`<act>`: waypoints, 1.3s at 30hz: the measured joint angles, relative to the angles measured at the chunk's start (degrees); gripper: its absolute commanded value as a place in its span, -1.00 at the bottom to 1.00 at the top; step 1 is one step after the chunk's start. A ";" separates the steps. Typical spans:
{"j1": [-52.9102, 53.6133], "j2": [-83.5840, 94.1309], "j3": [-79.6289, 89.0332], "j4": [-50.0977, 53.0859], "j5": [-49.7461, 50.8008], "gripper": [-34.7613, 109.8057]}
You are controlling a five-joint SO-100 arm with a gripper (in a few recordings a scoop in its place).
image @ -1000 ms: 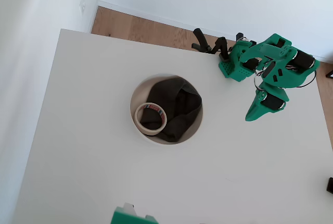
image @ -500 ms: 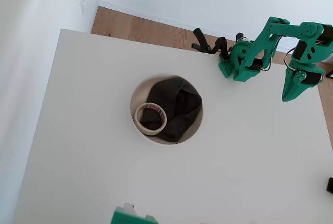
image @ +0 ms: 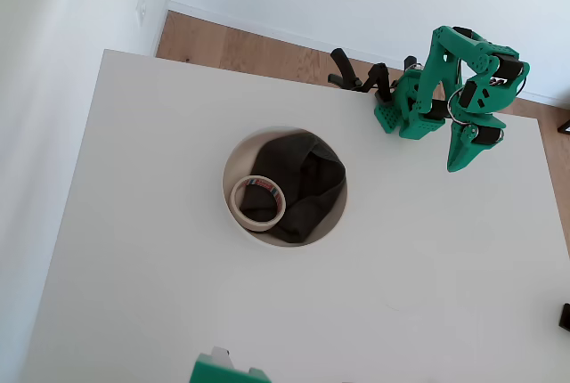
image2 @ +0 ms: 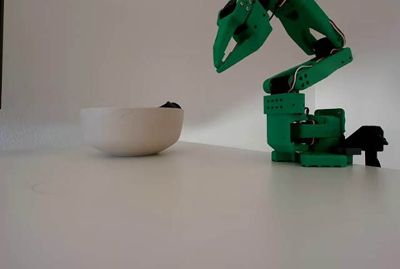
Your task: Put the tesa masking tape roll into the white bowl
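A: Where is the tape (image: 258,200)?

B: Inside the bowl (image: 233,158), lying flat at about eight o'clock of the bowl's inside in the overhead view. Its red and blue core shows at the ring's upper edge.

A: Anything with it?

B: A dark cloth (image: 307,183) — it fills the bowl from twelve round to five o'clock, and the tape rests against its left edge. In the fixed view only a dark tip of cloth (image2: 169,104) pokes over the rim of the bowl (image2: 132,130); the tape is hidden there.

A: And the pincer?

B: The pincer (image2: 224,61) hangs high in the air, well apart from the bowl, tips pointing down. Its jaws are shut with nothing between them. From overhead the pincer (image: 460,156) sits at about two o'clock from the bowl, just beside the arm's base (image: 405,116) near the far edge of the bench (image: 160,294).

A: Bowl upright?

B: Yes — level on the bench.
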 measured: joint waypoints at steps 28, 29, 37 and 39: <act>4.04 28.30 32.26 1.32 -2.99 -0.63; 3.96 28.21 32.43 1.32 -2.99 -0.63; 6.15 28.30 32.43 1.32 -2.37 -0.63; 5.98 28.30 32.43 1.32 -2.46 -0.62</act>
